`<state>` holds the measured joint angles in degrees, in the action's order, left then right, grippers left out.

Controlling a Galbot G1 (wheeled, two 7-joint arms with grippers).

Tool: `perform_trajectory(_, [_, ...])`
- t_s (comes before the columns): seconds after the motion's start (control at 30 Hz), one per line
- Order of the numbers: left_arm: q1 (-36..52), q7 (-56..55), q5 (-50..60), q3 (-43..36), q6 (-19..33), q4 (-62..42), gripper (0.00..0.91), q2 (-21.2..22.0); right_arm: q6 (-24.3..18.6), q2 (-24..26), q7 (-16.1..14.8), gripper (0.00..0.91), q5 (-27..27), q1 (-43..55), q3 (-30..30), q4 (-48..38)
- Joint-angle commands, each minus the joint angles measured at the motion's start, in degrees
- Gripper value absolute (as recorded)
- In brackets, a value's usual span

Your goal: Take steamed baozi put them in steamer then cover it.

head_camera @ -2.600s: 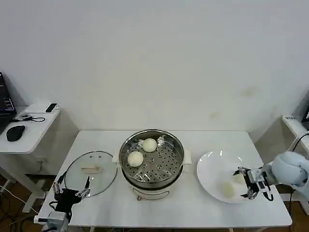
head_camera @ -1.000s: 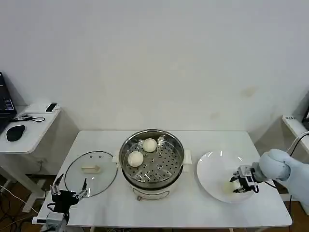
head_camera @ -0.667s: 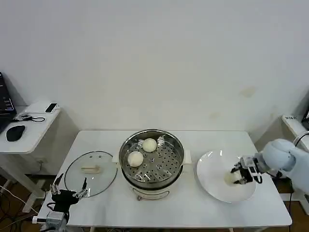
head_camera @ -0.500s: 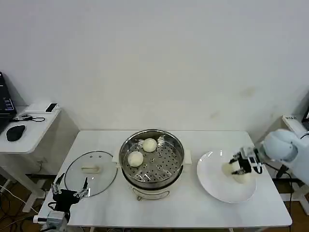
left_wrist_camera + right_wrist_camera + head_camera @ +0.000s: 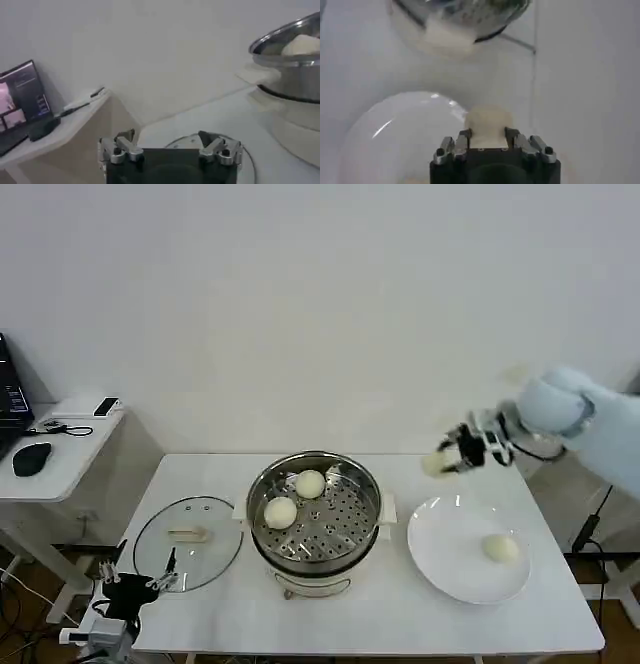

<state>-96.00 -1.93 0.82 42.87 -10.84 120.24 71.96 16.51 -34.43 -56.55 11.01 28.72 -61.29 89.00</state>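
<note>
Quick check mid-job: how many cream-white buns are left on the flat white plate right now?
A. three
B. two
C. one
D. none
C. One cream-white bun lies on the flat white round plate; another bun is held in the right hand above the table, between the plate and the shiny steel steamer pot, which already holds two.

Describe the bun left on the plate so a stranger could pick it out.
Start at the steel steamer in the middle of the table; the white plate lies to its right. The bun lies alone on it, toward its right side. The others are elsewhere: two in the steamer, one held up in the right pincer.
</note>
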Motion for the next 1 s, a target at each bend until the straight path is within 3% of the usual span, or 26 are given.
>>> perform_trajectory(0.03, [-0.2, 0.0, -0.3, 1.0, -0.1, 0.4, 0.907, 0.1, -0.1, -17.5, 1.3, 0.484, 6.4, 12.2, -9.2, -2.4])
perform_trajectory(0.27, [-1.3, -0.1, -0.4, 2.6, -0.1, 1.3, 0.907, 0.9, -1.4, -26.3, 1.9, 0.484, 7.9, 9.7, -10.9, 0.0])
perform_trajectory(0.4, [-1.7, -0.1, -0.4, 3.2, -0.1, 1.7, 0.907, 1.5, -2.8, -28.6, 1.1, 0.494, 7.3, 7.6, -12.0, 1.3])
perform_trajectory(0.67, [-2.7, -0.1, -0.4, 4.2, 0.0, 2.7, 0.907, 2.4, -6.7, -29.0, -1.8, 0.494, 3.7, 5.2, -14.5, 2.4])
perform_trajectory(1.0, [-2.7, -0.2, -0.4, 4.5, 0.2, 2.1, 0.907, 2.7, -10.9, -27.6, -3.2, 0.494, 0.0, 3.0, -15.5, 3.7])
